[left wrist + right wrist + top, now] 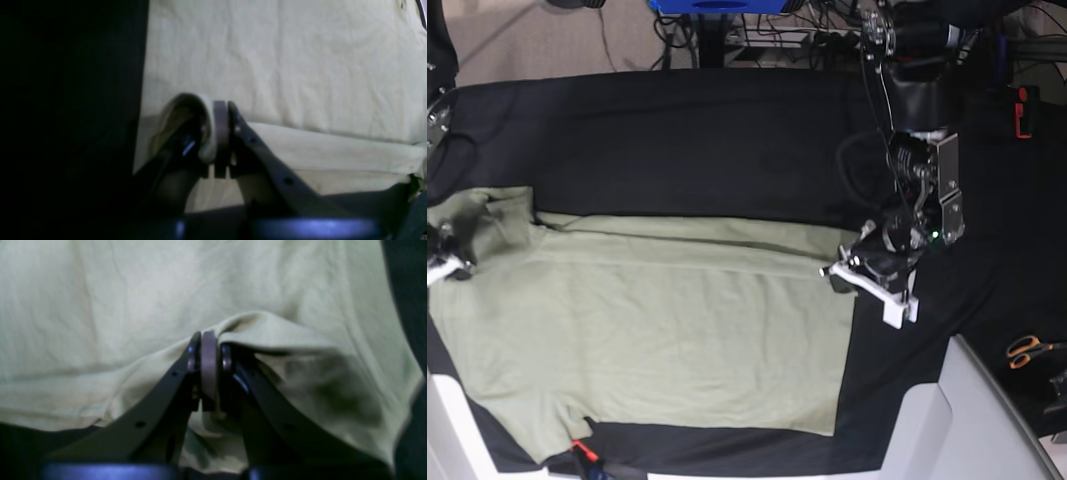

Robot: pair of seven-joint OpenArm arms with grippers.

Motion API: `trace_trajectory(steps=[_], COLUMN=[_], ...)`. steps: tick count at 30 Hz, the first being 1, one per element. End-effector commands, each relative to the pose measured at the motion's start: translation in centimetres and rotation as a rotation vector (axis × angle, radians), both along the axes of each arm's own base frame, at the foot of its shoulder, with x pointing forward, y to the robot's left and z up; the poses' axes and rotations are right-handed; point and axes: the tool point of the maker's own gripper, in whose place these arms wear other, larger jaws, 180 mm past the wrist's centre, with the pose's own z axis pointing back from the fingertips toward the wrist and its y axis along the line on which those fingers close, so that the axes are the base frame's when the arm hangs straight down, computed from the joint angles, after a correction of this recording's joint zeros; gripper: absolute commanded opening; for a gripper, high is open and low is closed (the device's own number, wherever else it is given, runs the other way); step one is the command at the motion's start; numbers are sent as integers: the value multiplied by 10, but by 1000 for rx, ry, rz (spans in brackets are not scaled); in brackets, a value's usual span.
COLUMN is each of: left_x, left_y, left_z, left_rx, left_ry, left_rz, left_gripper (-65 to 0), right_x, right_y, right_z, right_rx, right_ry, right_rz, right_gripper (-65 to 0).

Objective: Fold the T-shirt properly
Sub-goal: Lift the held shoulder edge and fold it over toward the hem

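at the base view's left edge our right gripper (209, 350) pinches the t-shirt (657, 340), spread on the black cloth (677, 140); at right our left gripper (218, 116) clamps its hem corner; uneven lifting could skew the fold or slip fabric.

Both wrist views are dim, soft and grainy, with the near jaws blurred and a bluish glare along the bottom edge. The left wrist view's left third sinks into black. The base view is evenly lit and sharper, with the black bench cloth (677, 150) swallowing detail.
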Motion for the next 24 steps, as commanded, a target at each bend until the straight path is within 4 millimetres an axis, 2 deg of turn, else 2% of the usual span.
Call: trace_trajectory(steps=[1,3,8,24], left_x=[17,23,20,47], left_y=[3,5,2,6], left_z=[17,17,2,23], left_rx=[-6,-10,-28,-32], left_ry=[-68,-93,-50,-135], left_rz=[17,37,44,70], left_gripper=[-650,-650,-650,-650], right_x=[19,21,25,31], right_y=[-15,-15,-15,-18], right_z=[26,28,30,37], right_rx=[-25,-26,-29,-35], right_ry=[-87,-95,-120,-173], right_rz=[-17,-17,-23,-41], right_gripper=[-650,-650,-650,-650])
